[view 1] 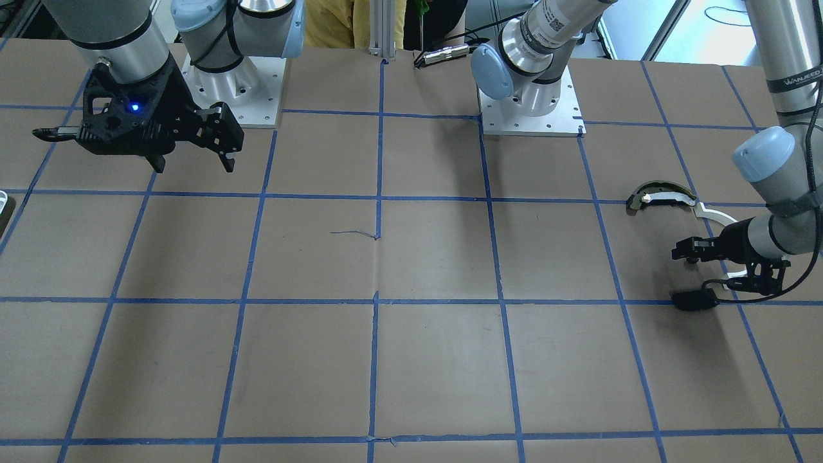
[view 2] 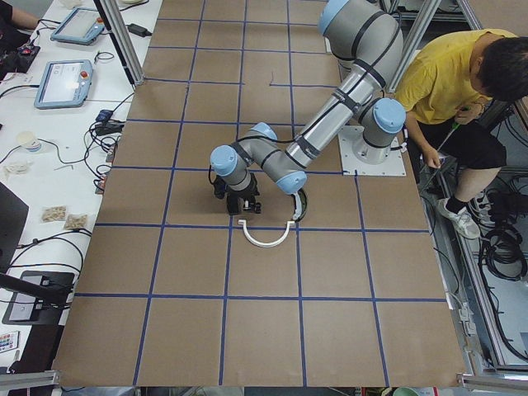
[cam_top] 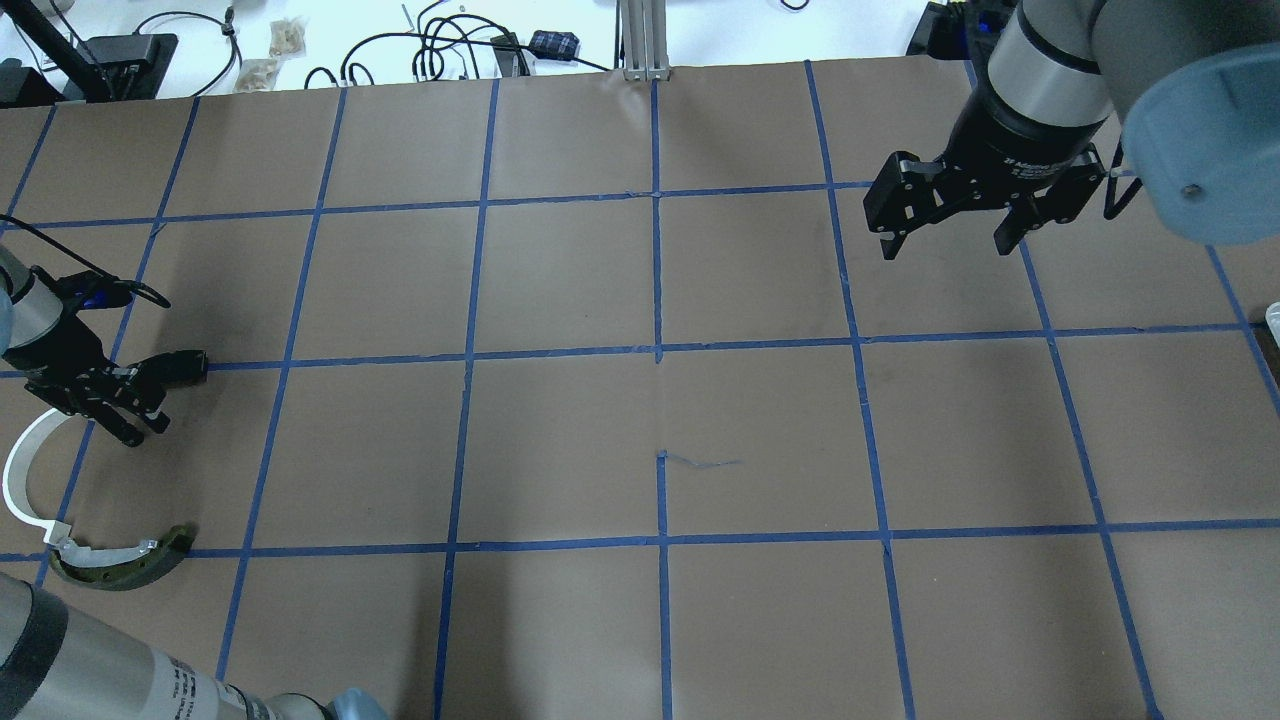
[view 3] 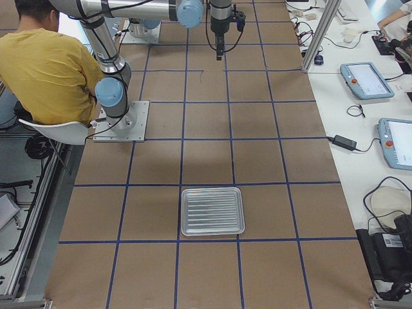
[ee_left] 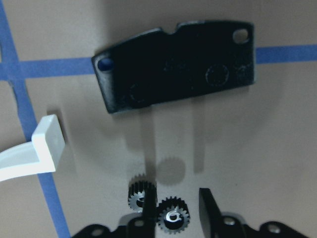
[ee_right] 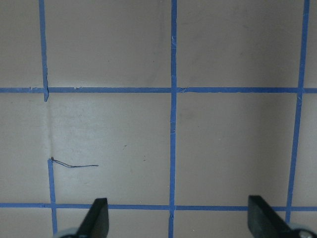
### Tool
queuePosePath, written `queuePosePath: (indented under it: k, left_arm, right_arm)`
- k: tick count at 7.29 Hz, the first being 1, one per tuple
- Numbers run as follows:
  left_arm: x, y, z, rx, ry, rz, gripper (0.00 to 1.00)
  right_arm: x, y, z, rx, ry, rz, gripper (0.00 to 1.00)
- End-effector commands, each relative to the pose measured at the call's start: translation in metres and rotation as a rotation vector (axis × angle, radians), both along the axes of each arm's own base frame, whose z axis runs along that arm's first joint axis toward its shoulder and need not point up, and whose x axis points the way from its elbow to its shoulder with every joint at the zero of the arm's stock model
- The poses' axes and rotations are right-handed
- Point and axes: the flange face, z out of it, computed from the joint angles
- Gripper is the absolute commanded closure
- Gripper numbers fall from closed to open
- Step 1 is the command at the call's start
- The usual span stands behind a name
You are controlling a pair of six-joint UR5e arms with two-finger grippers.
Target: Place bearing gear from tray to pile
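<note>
In the left wrist view my left gripper is open and low over the table. A small black bearing gear lies between its fingers, and a second gear lies just outside the left finger. The pile surrounds them: a flat black plate ahead, a white arc strip and an olive-and-black curved piece. The left gripper also shows overhead. The silver ridged tray lies far off near the right end of the table. My right gripper is open and empty, held high.
The brown table has a blue tape grid. The arm bases stand at the table's robot side. A person in yellow sits beside the table. Pendants and cables lie on the side bench.
</note>
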Motion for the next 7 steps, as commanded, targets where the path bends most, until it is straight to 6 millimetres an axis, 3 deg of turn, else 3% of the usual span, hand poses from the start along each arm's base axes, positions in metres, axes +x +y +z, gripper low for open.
queuePosePath:
  k: [1, 3, 4, 5, 7]
  left_arm:
    - [-0.0008, 0.001, 0.0003, 0.007, 0.005, 0.001, 0.0]
    - [-0.0053, 0.0031, 0.0007, 0.029, 0.012, 0.042, 0.0]
    - [-0.0079, 0.0019, 0.0027, 0.029, 0.012, 0.043, 0.05]
    - [-0.0073, 0.0021, 0.0029, 0.031, 0.008, 0.037, 0.2]
    - [-0.0077, 0.0018, 0.0028, 0.028, 0.01, 0.041, 0.21]
  right_arm:
    - [-0.0004, 0.0001, -0.0001, 0.002, 0.001, -0.001, 0.0]
    - [-0.0004, 0.0001, -0.0001, 0.002, 0.001, -0.001, 0.0]
    - [-0.0004, 0.0001, -0.0001, 0.002, 0.001, -0.003, 0.0]
    - [-0.0004, 0.0001, -0.0001, 0.002, 0.001, -0.003, 0.0]
    - [-0.0004, 0.0001, -0.0001, 0.002, 0.001, -0.003, 0.0]
